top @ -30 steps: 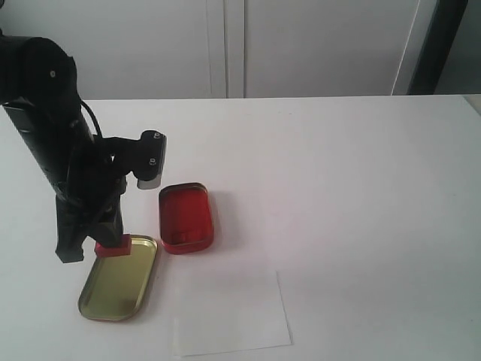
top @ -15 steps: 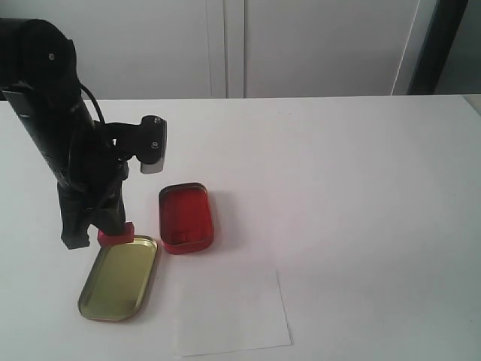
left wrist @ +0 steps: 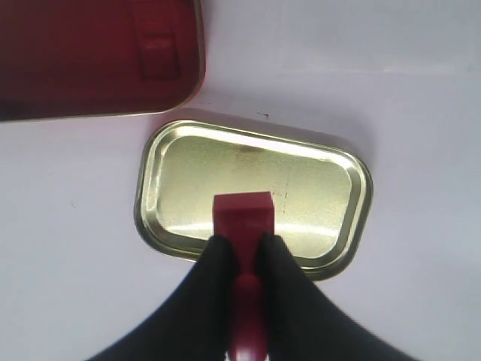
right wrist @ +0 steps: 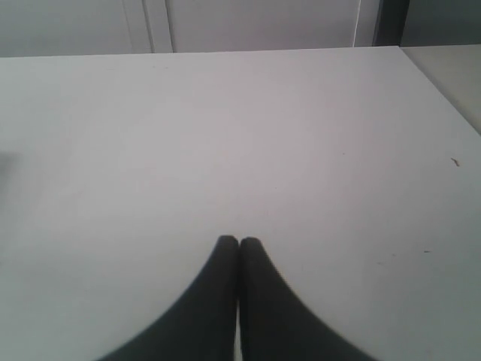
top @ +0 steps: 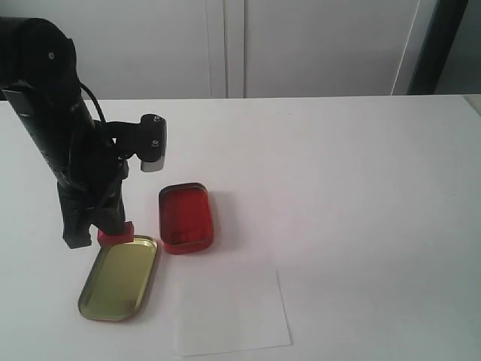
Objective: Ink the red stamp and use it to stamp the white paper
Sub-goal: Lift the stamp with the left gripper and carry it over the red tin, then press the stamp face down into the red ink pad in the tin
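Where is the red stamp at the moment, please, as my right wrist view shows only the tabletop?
Observer: The left gripper holds the red stamp between its fingers, over one end of the gold lid.
Operator: Is the ink tin open?
Observer: Yes, the red ink tin lies open, right beside the gold lid.
Operator: And the white paper?
Observer: The white paper lies flat on the table, nearer the exterior camera than the ink tin.
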Available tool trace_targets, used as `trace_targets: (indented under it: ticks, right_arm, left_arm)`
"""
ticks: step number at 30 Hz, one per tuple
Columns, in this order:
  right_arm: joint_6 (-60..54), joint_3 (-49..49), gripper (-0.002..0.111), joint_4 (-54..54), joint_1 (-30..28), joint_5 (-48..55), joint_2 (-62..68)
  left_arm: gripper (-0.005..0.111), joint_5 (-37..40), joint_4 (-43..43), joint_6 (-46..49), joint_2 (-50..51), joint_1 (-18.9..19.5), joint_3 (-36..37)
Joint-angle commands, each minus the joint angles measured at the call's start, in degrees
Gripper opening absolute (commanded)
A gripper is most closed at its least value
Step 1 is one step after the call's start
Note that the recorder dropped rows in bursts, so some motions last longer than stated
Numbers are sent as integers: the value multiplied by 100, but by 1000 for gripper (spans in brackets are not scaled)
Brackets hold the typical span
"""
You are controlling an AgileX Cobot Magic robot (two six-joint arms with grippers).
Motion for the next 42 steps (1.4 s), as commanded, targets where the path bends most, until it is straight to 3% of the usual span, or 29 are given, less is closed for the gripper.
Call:
trace_targets:
  ticks: [1, 17, 26, 34, 42]
  right_arm:
    - [19, 6, 0, -13, 13, -75, -27]
    - [19, 6, 0, -13, 10, -65, -27]
    - [19, 6, 0, -13, 10, -65, -27]
    - [19, 6, 0, -13, 10, -65, -27]
    - [19, 6, 0, -13, 10, -65, -27]
  left_arm:
    - [0, 206, -48, -75, -46, -22, -30]
    - [0, 241, -75, -290, -46, -22, -103]
    - [0, 545, -238, -337, 242, -170, -697]
    - [0, 438, -119, -566, 744, -481, -1255]
    - [0, 90, -70, -820, 1173, -490, -1752]
